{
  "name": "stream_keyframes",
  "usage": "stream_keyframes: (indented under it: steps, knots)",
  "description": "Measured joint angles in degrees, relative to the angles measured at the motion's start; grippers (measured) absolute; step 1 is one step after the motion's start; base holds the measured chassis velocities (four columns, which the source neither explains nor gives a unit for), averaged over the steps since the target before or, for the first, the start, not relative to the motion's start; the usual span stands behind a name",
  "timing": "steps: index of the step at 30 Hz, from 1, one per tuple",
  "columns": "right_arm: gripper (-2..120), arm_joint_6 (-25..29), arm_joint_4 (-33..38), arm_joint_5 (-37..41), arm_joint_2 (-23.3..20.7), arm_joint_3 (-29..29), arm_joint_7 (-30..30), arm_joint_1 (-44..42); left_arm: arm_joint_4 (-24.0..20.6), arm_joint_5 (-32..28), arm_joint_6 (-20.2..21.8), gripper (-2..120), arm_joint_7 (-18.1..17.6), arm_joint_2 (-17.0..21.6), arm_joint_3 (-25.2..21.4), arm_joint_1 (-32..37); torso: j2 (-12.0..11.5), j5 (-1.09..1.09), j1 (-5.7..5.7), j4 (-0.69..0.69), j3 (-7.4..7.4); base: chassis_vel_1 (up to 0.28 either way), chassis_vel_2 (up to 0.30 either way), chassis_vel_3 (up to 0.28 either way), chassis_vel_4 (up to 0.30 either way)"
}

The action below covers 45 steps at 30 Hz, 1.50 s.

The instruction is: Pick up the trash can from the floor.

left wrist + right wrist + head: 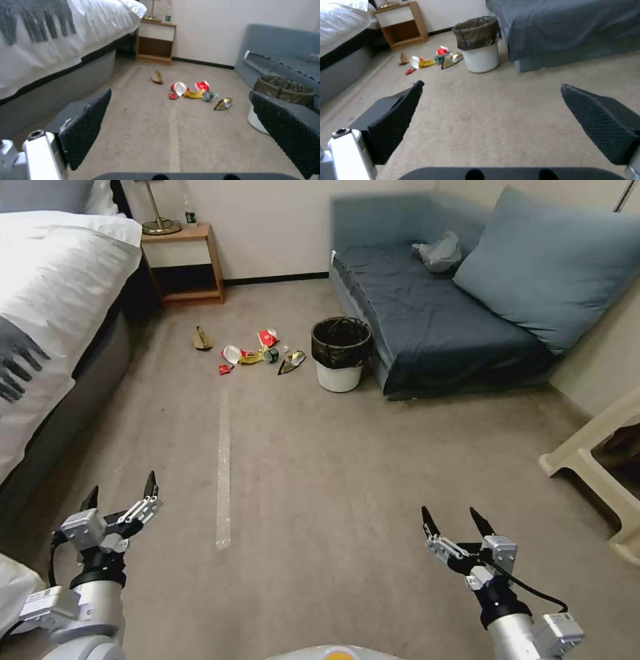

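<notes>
Carpeted floor (320,467) is stretching ahead of you; left gripper (120,491) and right gripper (452,519) are hovering spread, empty. Trash can (341,354) is looking light, thin-walled; grip its rim.

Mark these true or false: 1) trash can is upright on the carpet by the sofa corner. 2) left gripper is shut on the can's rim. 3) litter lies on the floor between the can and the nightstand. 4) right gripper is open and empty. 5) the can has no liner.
1) True: the trash can stands upright on the floor, close to the blue sofa corner.
2) False: the left gripper is open, low and near the robot, far from the can.
3) True: the litter lies scattered between the can and the nightstand.
4) True: the right gripper is open and holds nothing.
5) False: a black bag liner covers the rim.
</notes>
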Motion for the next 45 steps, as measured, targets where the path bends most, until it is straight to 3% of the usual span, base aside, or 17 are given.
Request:
stream_keyframes:
  steps: [15, 45]
  knots:
    - [100, 0.3, 0.0, 0.0, 0.0, 0.0, -0.1, -0.2, 0.0, 0.1, -0.1, 100, 0.2, 0.0, 0.1, 0.1, 0.0, 0.00, -0.01, 0.00, 0.00, 0.000, 0.000, 0.000, 0.000]
    - [100, 1.3, -0.8, -0.4, 0.2, 0.0, -0.3, -0.3, 0.0, 0.3, -0.7, 100, 0.5, 0.1, 0.5, 0.3, 0.0, 0.00, -0.01, 0.00, 0.00, -0.074, 0.072, 0.078, -0.075]
